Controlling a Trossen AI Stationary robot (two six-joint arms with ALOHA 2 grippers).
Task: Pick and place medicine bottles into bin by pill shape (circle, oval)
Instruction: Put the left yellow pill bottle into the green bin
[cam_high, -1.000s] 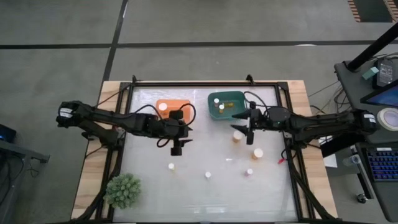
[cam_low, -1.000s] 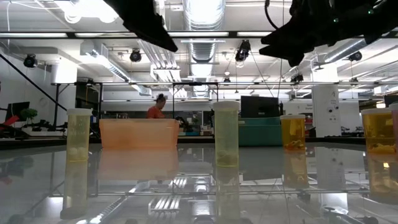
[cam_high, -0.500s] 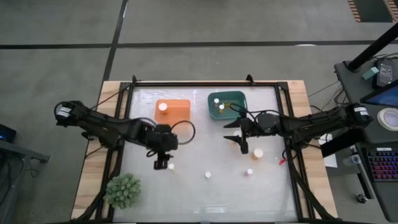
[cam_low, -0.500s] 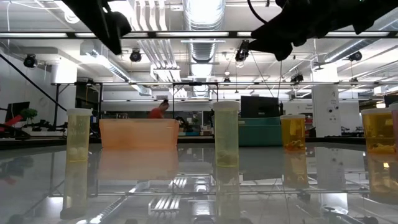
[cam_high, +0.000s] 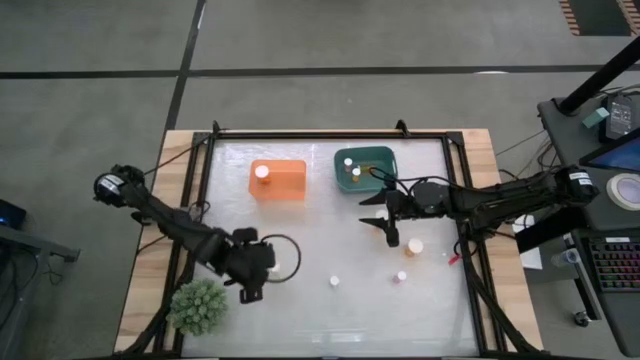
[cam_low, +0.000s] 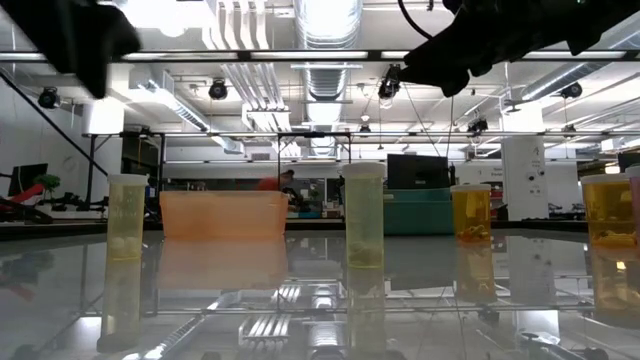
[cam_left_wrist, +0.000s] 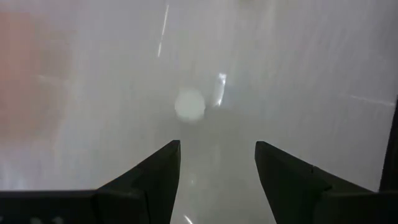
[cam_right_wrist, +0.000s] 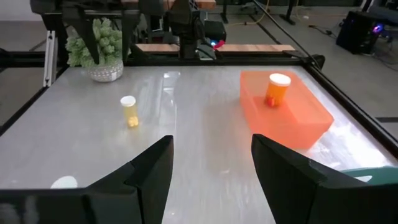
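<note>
Near plant (cam_high: 198, 305), left end effector (cam_left_wrist: 217, 146) open, empty. 1 medicine bottle (cam_high: 262, 172) in orange bin (cam_high: 285, 188), 2 in green bin (cam_high: 375, 160), 5 seen loose on glossy table (cam_high: 330, 230). Right end effector (cam_right_wrist: 211, 140) open, empty. Beyond, bright workshop hall (cam_low: 300, 150).

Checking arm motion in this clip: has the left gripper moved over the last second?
Yes. The left gripper has swung away from the orange bin, toward the potted plant at the table's near-left corner.

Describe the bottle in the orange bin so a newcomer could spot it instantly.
Find the orange bin at the table's back, left of the green bin. One amber bottle with a white cap stands upright inside, alone; the green bin holds several bottles.
</note>
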